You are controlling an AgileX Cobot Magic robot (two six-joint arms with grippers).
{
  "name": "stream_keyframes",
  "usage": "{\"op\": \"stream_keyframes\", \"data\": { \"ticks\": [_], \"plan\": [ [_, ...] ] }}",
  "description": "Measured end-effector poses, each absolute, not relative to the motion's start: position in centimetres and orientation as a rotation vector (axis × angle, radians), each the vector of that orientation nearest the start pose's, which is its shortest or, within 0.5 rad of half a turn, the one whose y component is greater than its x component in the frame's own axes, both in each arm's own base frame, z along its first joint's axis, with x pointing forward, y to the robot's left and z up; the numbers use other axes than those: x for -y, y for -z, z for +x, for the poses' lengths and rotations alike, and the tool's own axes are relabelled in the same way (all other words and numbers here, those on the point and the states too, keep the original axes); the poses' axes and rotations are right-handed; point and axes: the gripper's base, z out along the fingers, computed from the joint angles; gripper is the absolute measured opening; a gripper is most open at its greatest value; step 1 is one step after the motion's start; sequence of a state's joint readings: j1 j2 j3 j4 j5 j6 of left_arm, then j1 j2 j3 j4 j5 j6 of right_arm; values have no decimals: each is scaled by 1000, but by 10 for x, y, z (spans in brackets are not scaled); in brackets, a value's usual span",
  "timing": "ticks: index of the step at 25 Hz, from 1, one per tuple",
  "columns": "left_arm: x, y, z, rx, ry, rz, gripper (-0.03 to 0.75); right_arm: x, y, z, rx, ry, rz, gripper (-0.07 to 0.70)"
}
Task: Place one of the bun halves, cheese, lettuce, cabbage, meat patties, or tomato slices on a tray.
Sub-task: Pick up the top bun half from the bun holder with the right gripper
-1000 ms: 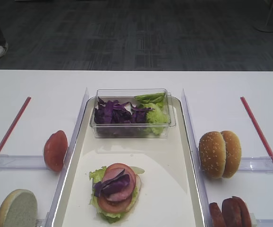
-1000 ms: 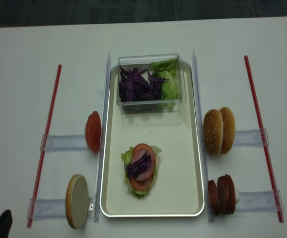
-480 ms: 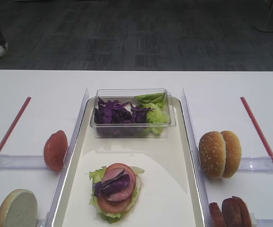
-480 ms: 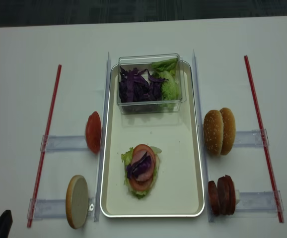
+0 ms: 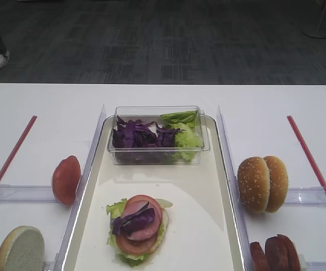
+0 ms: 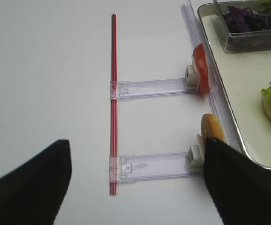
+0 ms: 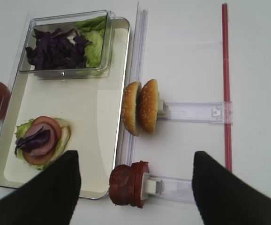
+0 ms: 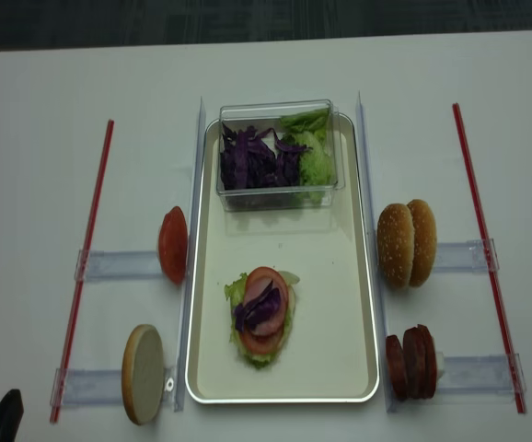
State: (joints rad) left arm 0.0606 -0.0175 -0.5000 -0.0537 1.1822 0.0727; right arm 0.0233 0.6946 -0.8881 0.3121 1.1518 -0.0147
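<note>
Black and matte, the right gripper [image 7: 133,187] shows its two blunt fingers at the bottom corners of the right wrist view, spread wide with nothing between them, hanging above the meat patties [image 7: 128,183], dark reddish-brown discs standing on edge against a clear plastic holder [image 7: 187,111] on the white bench [image 5: 33,101]. Just beyond them the bun halves [image 7: 140,107], two golden domes speckled with sesame, stand on edge side by side. The left gripper [image 6: 135,187] likewise has its dark fingers parted and empty, over the bench left of the tray. Cream-white and glossy, the tray [image 5: 208,226] is a long rectangle with rounded corners and a shiny raised rim; on it lies a stack of ruffled green leaf, tomato slices [image 5: 140,226] and purple shreds. At its far end a small clear box [image 5: 157,113] holds the cabbage [image 5: 135,135], dark purple strips, beside the lettuce [image 5: 186,135]. A red tomato slice [image 5: 66,179] and a pale bun half [image 5: 21,249] stand on the tray's left, and red strips [image 5: 309,164] line the bench.
</note>
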Motion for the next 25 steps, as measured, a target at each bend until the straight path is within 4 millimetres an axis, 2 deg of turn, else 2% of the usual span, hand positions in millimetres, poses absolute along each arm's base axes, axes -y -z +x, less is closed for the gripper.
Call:
{"op": "stream_keyframes", "data": {
  "ticks": [7,14,25],
  "plan": [
    [5,-268,-13,-2147,-12,20,549,-36,-356,141,-2586,-506,-118,513],
    [5,-268,-13,-2147,-12,20,549,-42,-350,182,-2673,-582,-160,459],
    [5,-268,-13,-2147,-11,18,549,-49,-338,223,-2739,-706,-125,455]
  ]
}}
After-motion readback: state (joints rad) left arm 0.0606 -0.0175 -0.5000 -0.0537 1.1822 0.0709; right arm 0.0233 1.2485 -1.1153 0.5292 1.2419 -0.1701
